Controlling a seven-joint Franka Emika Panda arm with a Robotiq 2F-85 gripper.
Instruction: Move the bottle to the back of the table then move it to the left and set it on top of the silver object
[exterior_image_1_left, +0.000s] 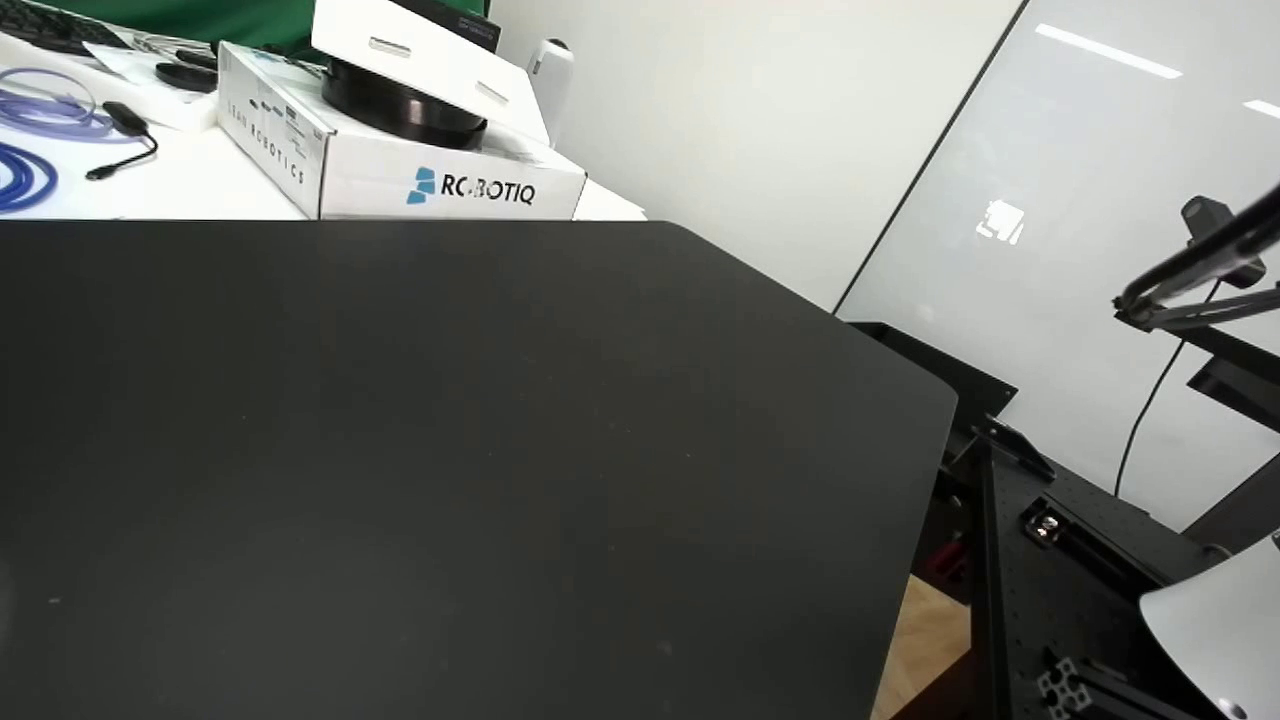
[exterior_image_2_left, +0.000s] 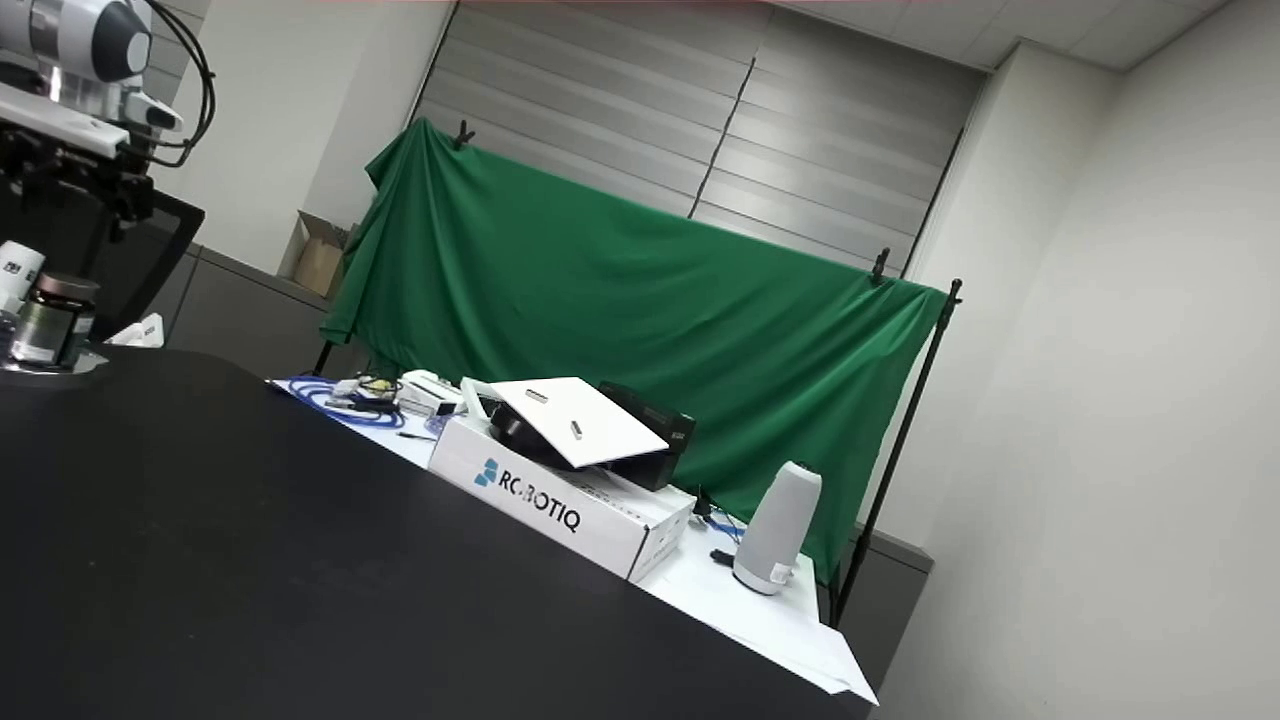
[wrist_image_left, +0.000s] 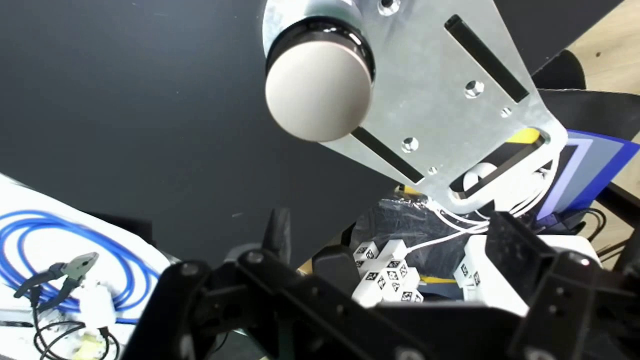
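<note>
Across the foreground of both exterior views spreads the matte black counter (exterior_image_1_left: 480, 430). A silver plate (wrist_image_left: 430, 75) reaches past its edge in the wrist view, where the claw (wrist_image_left: 390, 225) has its fingers wide apart, away from the lidded bottle (wrist_image_left: 320, 77) standing upright on the plate near its curved rim.

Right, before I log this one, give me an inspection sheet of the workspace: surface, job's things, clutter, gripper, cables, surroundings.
Surface: table, matte black, a few pale specks.
Job's things: bottle, lid on, appears to stand on the silver plate.
Clutter: white printed box beyond the table's edge in both exterior views; in the wrist view, pliers amid blue cable.
Gripper: open, nothing gripped.
Cables: blue cable coiled on a white surface; white cable near the silver plate, its full run hidden.
Surroundings: green cloth hanging behind, white wall.
</note>
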